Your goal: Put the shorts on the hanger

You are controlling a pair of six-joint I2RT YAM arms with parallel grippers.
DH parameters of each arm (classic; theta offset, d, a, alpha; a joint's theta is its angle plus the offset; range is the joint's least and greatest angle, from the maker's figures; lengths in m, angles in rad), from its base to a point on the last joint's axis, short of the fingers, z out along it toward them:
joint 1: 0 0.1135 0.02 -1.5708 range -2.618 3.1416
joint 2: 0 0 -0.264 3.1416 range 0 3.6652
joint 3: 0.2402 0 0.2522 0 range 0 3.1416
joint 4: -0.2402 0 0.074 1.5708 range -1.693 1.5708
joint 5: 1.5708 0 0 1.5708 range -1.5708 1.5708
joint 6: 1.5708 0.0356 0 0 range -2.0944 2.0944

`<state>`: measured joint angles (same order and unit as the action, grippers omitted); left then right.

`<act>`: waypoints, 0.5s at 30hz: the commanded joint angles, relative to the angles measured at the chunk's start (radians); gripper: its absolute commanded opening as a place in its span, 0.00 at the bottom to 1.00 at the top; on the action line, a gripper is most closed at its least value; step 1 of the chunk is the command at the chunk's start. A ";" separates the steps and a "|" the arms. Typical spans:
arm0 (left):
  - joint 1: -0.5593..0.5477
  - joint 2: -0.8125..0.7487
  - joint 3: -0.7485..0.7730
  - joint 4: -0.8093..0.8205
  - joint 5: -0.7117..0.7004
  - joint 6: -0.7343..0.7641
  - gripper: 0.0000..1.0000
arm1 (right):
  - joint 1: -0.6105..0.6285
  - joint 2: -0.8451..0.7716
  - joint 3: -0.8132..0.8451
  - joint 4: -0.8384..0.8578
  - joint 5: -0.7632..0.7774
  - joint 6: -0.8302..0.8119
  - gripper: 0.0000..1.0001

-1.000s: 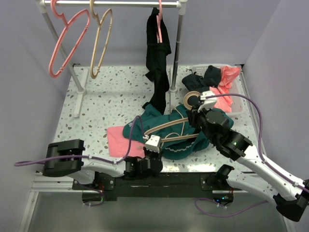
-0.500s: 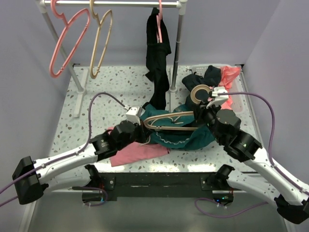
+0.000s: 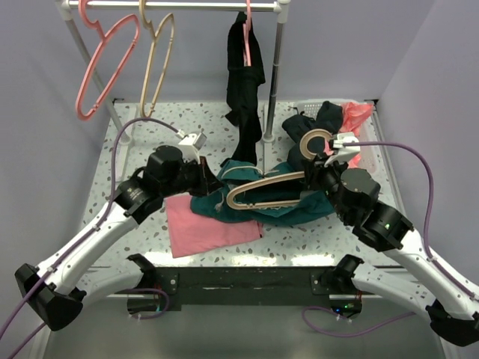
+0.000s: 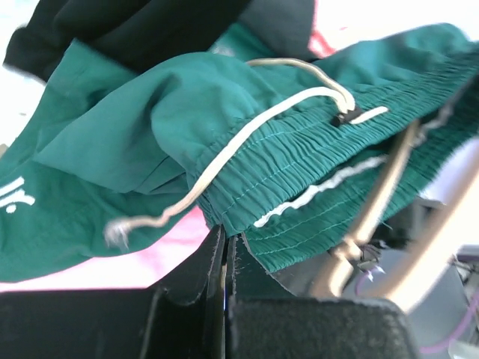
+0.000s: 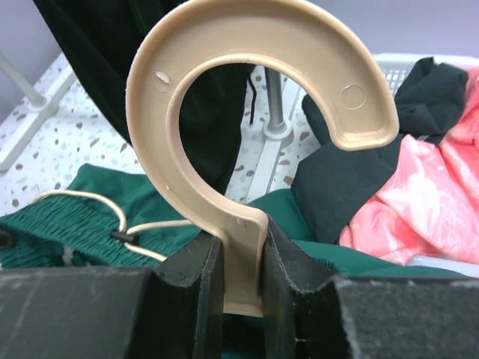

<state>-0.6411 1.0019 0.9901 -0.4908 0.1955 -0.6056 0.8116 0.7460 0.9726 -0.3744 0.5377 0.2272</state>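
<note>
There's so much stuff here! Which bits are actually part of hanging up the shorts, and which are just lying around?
Part of the job:
- green shorts, pinched by the left gripper
- tan hanger, held by the right gripper

Just lying about:
- pink cloth
- black garment on the rail
- pink hangers
- spare tan hanger
- basket of clothes

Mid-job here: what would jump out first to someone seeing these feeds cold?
The tan hanger, its big hook clamped upright in the right gripper, right of centre. Next, the green shorts bunched mid-table beneath it, their waistband pinched by the left gripper. Behind, a long black garment hangs from the rail.
</note>
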 commanded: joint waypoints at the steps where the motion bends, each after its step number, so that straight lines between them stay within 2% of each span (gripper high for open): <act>1: 0.011 -0.011 0.143 -0.133 0.062 0.076 0.00 | -0.002 0.010 0.086 0.035 0.132 -0.045 0.00; 8: 0.011 -0.017 0.240 -0.233 0.077 0.086 0.00 | 0.000 0.072 0.149 0.112 0.194 -0.107 0.00; 15: 0.011 0.017 0.444 -0.282 0.188 0.026 0.00 | 0.000 0.101 0.187 0.216 0.197 -0.190 0.00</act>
<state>-0.6411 1.0119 1.2968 -0.7521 0.2901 -0.5560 0.8135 0.8433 1.0866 -0.2680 0.6628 0.1513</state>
